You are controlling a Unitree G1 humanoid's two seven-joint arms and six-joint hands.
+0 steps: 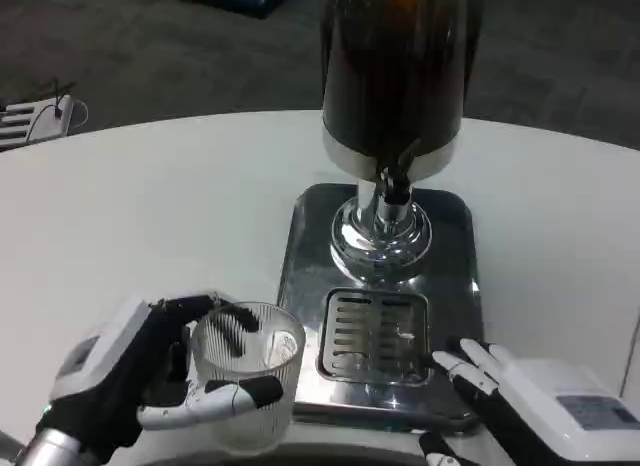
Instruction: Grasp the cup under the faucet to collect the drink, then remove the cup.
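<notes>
where the white table [150, 216] curves away on the far left there is wide bare room, while its near edge runs just under both hands. near left, the left hand [140, 381] grips the cup [245, 371], dark fingers wrapped round its far side and a white finger across its near wall. the cup stands upright, long axis vertical, mouth facing up, just left of the dispenser's steel base [300, 286] and near-left of the slotted drip grate [373, 334], not under the faucet [392, 186]. it is clear, ribbed glass or plastic; whether it holds liquid cannot be told. near right, the right hand [530, 401] lies at the base's near-right corner, fingers spread and holding nothing, tips beside the grate. the dark drink tank [393, 66] rises at the far middle.
</notes>
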